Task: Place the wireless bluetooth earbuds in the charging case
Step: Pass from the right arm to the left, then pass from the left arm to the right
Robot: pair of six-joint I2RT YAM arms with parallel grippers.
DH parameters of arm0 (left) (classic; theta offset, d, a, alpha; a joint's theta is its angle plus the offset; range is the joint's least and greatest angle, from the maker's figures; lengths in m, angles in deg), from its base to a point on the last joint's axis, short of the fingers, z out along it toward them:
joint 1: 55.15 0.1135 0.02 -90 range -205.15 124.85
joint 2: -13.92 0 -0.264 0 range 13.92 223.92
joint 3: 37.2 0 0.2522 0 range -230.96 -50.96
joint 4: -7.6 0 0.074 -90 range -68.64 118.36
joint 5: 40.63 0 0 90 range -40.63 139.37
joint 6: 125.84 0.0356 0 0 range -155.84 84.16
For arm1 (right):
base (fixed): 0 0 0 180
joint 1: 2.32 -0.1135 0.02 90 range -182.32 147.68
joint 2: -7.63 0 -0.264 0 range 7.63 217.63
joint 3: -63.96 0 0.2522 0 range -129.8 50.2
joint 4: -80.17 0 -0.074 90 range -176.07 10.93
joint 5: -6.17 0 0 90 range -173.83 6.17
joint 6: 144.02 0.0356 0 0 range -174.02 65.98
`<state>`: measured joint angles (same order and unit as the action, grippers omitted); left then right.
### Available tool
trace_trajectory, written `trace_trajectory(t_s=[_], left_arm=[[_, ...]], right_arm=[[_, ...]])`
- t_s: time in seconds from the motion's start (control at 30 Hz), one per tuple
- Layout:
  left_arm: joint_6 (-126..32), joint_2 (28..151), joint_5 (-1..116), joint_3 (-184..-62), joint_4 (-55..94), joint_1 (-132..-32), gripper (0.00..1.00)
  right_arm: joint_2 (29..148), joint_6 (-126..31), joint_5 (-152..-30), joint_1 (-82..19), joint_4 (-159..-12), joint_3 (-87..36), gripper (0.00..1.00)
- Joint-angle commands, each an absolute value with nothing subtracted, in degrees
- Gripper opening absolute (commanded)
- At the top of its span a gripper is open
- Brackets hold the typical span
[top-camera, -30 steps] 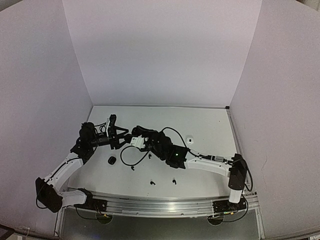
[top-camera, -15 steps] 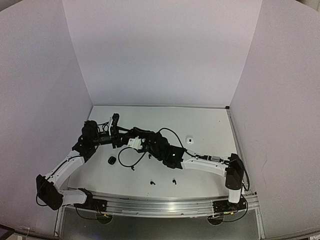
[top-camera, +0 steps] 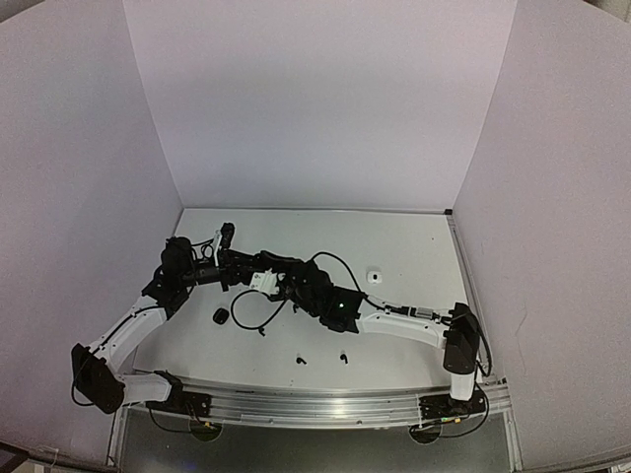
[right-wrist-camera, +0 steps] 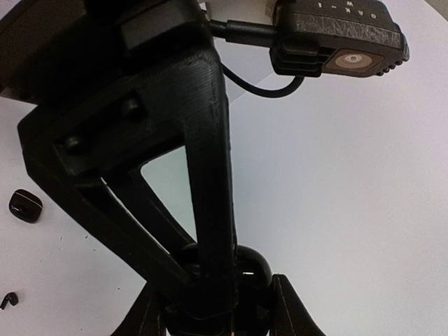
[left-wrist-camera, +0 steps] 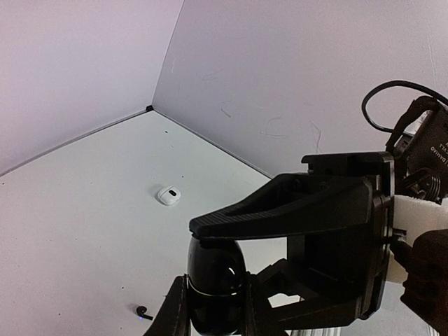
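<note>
Two sets of fingers meet on one black charging case (left-wrist-camera: 212, 269), held up off the worktop (top-camera: 394, 236) over its left half. From my left wrist camera, the left fingers (left-wrist-camera: 213, 308) are clamped on the case's two sides, and I can see a thin seam running round its glossy shell. Below and to the left of that meeting point, a spare black case (top-camera: 221, 315) sits on the worktop near the left edge, well apart from both arms.

The right fingers (right-wrist-camera: 213, 294) come in from the other side. On the right wrist camera they flank the same case and press against it, so I read them as gripping it too. One left finger crosses in front of the case in that view. From the left wrist camera, a right finger's tip rests on top of the shell.

Further right, the black earbuds (top-camera: 301, 361) lie loose on the worktop towards its near edge. I count four. The leftmost is just right of the spare black case, another is just on the near side of the right gripper, and the other two are closer to the near edge around the middle. All are well apart from the held case.

Rightmost is a white case (top-camera: 374, 276), lying alone right of the worktop's centre.
</note>
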<state>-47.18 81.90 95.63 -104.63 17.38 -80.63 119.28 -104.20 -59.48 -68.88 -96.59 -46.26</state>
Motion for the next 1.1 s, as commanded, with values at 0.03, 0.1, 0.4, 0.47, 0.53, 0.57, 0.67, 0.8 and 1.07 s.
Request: trace_trajectory(t_s=[0.03,0.1,0.4,0.47,0.53,0.57,0.67,0.8,1.07], left_arm=[[-46.7,80.3,98.5,-105.6,16.0,-81.1,0.00],[-45.7,80.0,99.6,-105.2,15.4,-81.1,0.00],[-37.3,81.0,109.7,-105.1,14.3,-81.0,0.00],[-36.5,81.6,113.7,-105.2,13.9,-81.0,0.00],[-36.9,82.3,117.2,-105.3,13.2,-81.1,0.00],[-37.3,82.6,118.1,-105.5,12.9,-81.1,0.00],[-38.6,82.9,119.2,-105.4,11.3,-81.1,0.00],[-41.1,82.9,119.0,-104.7,7.9,-81.2,0.00],[-44.3,82.7,118.7,-103.5,4.7,-81.2,0.00]], right_arm=[[117.6,-95.7,-59.4,-69.0,-100.0,-45.4,0.66],[115.2,-90.9,-60.9,-68.8,-99.9,-43.7,0.74],[100.1,-56.5,-86.2,-60.8,-90.4,-33.4,0.86],[99.2,-51.2,-91.9,-58.8,-89.1,-32.9,0.84],[99.5,-46.7,-98.5,-56.9,-88.6,-33.4,0.79],[100.4,-46.1,-101.1,-56.5,-87.8,-34.2,0.77],[103.3,-46.6,-105.4,-56.4,-81.3,-39.0,0.69],[107.1,-47.2,-109.3,-56.3,-77.3,-44.4,0.65],[110.4,-48.1,-113.2,-56.4,-77.2,-47.4,0.51]])
